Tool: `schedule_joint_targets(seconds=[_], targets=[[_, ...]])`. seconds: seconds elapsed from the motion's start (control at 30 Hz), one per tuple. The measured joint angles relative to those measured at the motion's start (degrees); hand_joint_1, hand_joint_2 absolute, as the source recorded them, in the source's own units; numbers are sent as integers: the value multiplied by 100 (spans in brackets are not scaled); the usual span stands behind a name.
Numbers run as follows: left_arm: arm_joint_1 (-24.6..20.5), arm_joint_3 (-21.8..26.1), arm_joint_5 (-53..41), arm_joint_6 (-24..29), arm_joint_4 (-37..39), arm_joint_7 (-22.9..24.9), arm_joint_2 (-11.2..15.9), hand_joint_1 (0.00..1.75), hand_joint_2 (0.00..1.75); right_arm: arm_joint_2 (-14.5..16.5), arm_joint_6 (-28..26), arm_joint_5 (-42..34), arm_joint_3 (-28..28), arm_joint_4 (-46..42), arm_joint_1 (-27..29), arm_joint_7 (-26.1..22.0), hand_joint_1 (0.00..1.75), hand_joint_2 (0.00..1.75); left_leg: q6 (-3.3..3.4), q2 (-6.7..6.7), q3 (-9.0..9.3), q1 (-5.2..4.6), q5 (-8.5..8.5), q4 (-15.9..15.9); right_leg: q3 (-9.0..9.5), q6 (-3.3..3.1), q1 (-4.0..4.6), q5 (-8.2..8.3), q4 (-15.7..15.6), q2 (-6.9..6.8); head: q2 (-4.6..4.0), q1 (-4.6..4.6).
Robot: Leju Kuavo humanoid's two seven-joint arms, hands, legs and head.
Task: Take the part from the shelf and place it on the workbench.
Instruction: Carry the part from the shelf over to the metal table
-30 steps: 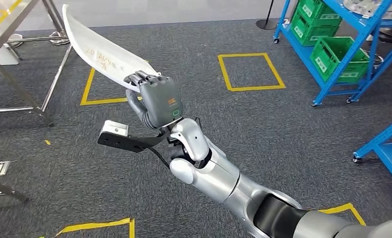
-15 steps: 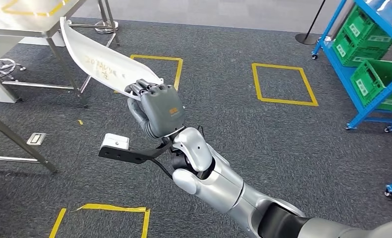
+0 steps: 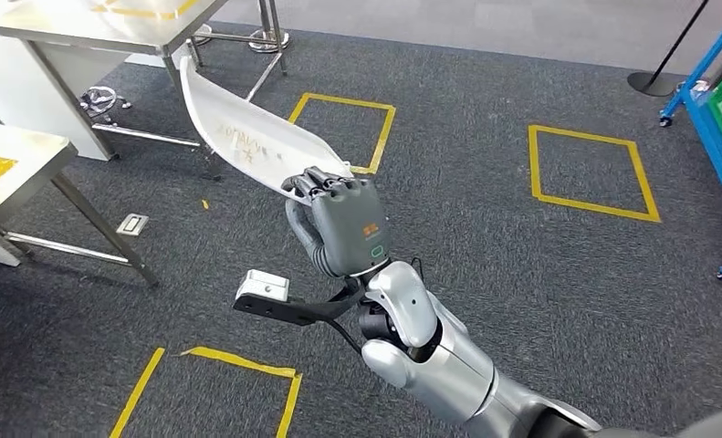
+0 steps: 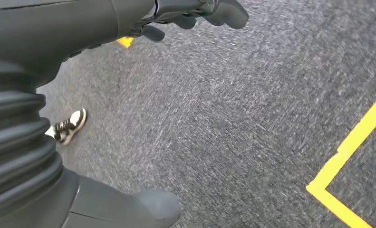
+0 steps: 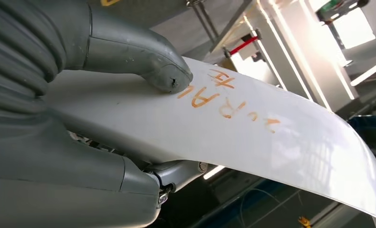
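The part (image 3: 247, 141) is a long, curved white panel with orange writing on it. My right hand (image 3: 343, 224) grips its near end and holds it up above the carpet, its far tip pointing at the steel workbench (image 3: 110, 32) at the back left. Close up, the thumb (image 5: 143, 61) presses on the panel (image 5: 252, 137) beside the orange letters, with the other fingers under it. My left hand (image 4: 43, 71) hangs over the grey carpet, fingers apart and holding nothing.
A second pale table (image 3: 10, 169) stands at the left edge. The blue shelf (image 3: 717, 137) is at the far right. Yellow tape squares (image 3: 590, 169) mark the carpet, and a black stanchion base (image 3: 653, 82) sits at the back right. A person's shoe (image 4: 67, 127) is on the floor.
The whole picture has shifted: the camera turned left, so the tables came in and the blue shelf slid to the right edge. My right hand keeps its grip on the panel.
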Motion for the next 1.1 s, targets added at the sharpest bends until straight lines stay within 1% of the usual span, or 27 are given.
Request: schedule_joint_targets(seconds=[0.03,0.07,0.1,0.13,0.17,0.23,0.27,0.3,0.37,0.4,0.43,0.5,0.53,0.57,0.6,0.63,0.67,0.73,0.77,0.8,0.87,0.9,0.93,1.0,1.03,1.07,1.1], targets=[[-11,-4,-2,-8,-5,-13,2,0,175,-26,-5,-30,-9,-10,20,-48,175,175,-19,77,-143,2,-176,377,-8,-5,5,0,2,-87,0,-1],[-17,-9,-2,-20,-8,-22,5,0,175,-47,-16,-68,-11,-12,30,-109,175,175,-37,116,-217,5,-268,626,-15,-7,8,-1,4,-176,0,-1],[-19,-13,0,-40,-10,-25,9,0,175,-62,-28,-110,-12,-11,28,-171,175,175,-50,141,-184,9,-252,662,-19,-7,8,-1,7,-260,0,-1],[-20,-16,6,-58,-13,-16,17,0,175,-70,-39,-155,-11,-8,14,-229,175,175,-57,178,-31,12,-141,463,-19,-3,7,-3,12,-340,0,-1],[-24,-17,21,-73,-16,2,28,0,175,-72,-45,-202,-11,1,-13,-285,175,175,-56,259,216,13,22,80,-17,6,8,-9,23,-417,0,-1],[-51,-15,65,-87,-24,41,48,0,175,-70,-36,-312,-8,40,-123,-369,175,175,7,542,650,-19,228,-671,-19,48,37,-33,60,-549,0,3],[-65,-14,89,-87,-27,52,54,0,175,-63,-28,-368,0,79,-211,-395,175,175,53,626,755,-35,268,-871,-22,74,53,-43,79,-605,0,9],[-74,-13,107,-87,-28,57,56,0,175,-47,-19,-425,11,130,-309,-405,175,175,100,646,771,-51,266,-933,-23,101,70,-47,89,-661,0,15],[-69,-12,132,-88,-25,69,58,0,175,2,-11,-515,33,230,-494,-420,175,175,173,487,751,-40,314,-939,-14,157,66,-59,99,-743,0,24],[-65,-11,140,-90,-22,79,57,0,175,22,-14,-551,39,270,-564,-434,175,175,207,412,743,-24,337,-950,-25,194,52,-113,155,-653,0,23],[-67,-10,146,-93,-20,88,56,0,175,33,-22,-580,44,303,-619,-448,175,175,241,337,735,-4,361,-963,-80,231,32,-225,304,-497,0,29],[-80,-8,155,-97,-19,98,54,0,175,28,-40,-626,52,385,-684,-467,175,175,285,187,706,21,394,-968,-355,290,-6,-579,937,-116,0,43],[-83,-8,159,-98,-19,102,55,0,175,24,-46,-642,56,432,-695,-466,175,175,293,103,687,24,404,-962,-537,306,-18,-739,1319,-33,0,50],[-80,-7,164,-100,-19,105,56,0,175,20,-48,-656,57,477,-700,-464,175,175,292,14,668,25,412,-954,-674,315,-27,-814,1596,2,0,51],[-75,-5,169,-105,-17,111,57,0,175,19,-52,-673,57,515,-710,-460,175,175,285,-80,651,27,419,-940,-726,317,-34,-784,1683,14,0,51],[-71,-4,173,-113,-15,125,58,0,175,19,-58,-696,58,545,-734,-452,175,175,272,-174,637,32,425,-923,-665,314,-43,-647,1540,30,0,51],[-73,-4,175,-125,-14,143,58,0,175,19,-66,-720,59,568,-770,-435,175,175,257,-263,626,40,430,-904,-504,307,-55,-440,1200,74,0,50],[-93,-4,172,-156,-13,202,61,0,175,21,-77,-752,61,611,-865,-364,175,175,196,-421,592,54,444,-871,-163,305,-87,-164,481,332,0,49],[-104,-3,171,-171,-14,233,64,0,175,31,-73,-756,63,628,-902,-316,175,175,150,-485,567,59,459,-868,-75,301,-90,-112,277,427,0,46],[-109,-3,172,-182,-15,262,68,0,175,45,-62,-751,64,640,-927,-272,175,175,99,-546,543,65,483,-882,-53,290,-83,-118,205,484,0,47],[-99,-1,184,-190,-14,306,77,0,175,110,-32,-733,74,647,-970,-219,175,175,4,-642,500,76,535,-936,-64,225,-70,-77,178,372,0,46],[-90,-1,195,-190,-11,316,78,0,175,153,-13,-725,86,649,-997,-212,175,175,-26,-569,472,68,525,-924,-61,177,-75,-54,155,310,0,41],[-87,1,212,-190,-8,319,80,0,175,198,3,-721,99,655,-1027,-216,175,175,-43,-421,409,55,451,-818,-58,130,-82,-32,130,236,0,29],[-98,4,245,-190,-4,297,77,0,175,265,42,-720,125,705,-1065,-235,175,175,-58,-34,145,26,107,-232,-62,60,-64,-13,102,72,0,2],[-105,5,257,-190,-4,286,78,0,175,287,53,-720,133,741,-1072,-247,175,175,-65,63,-27,24,-91,169,-70,44,-44,-12,102,-16,0,-7],[-105,7,262,-190,-4,279,78,0,175,309,62,-720,141,782,-1075,-256,175,175,-72,104,-158,24,-229,499,-77,35,-26,-12,104,-104,0,-10],[-100,9,267,-190,-4,278,78,0,175,332,63,-720,148,818,-1077,-262,175,175,-71,122,-199,23,-268,658,-83,30,-9,-11,105,-189,0,-12]])
